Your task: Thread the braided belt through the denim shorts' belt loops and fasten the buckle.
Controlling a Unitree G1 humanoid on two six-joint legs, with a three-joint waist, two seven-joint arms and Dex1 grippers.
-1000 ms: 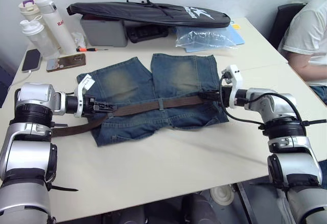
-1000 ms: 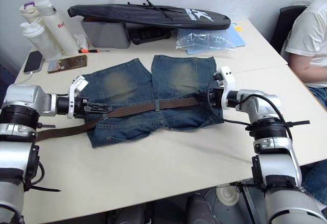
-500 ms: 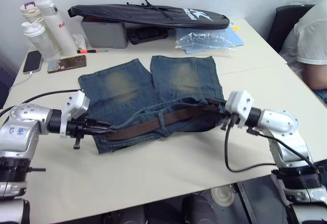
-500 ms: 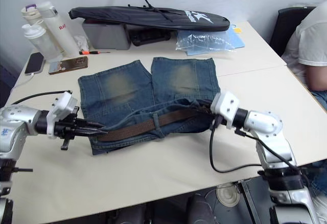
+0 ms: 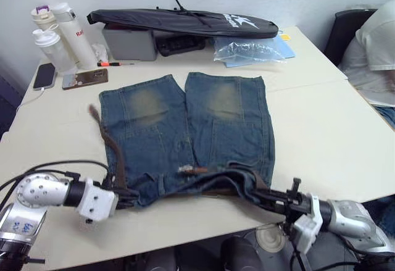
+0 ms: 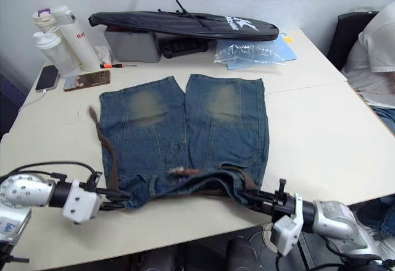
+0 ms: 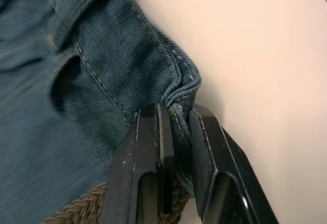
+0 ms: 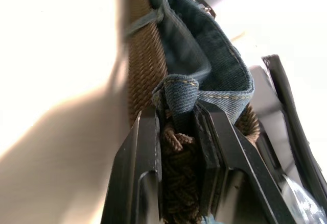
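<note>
Shorts (image 5: 185, 129) waistband at table (image 5: 321, 123) edge

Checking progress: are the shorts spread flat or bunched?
Denim shorts mostly flat; waistband bunched between the left tool and right tool.

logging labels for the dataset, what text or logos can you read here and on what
"Re", red letters cut off by the edge, on the white bottle.
White star logo with lettering on the black bag: too small to read.
Phones and the blue packet: no text can be made out.
</note>
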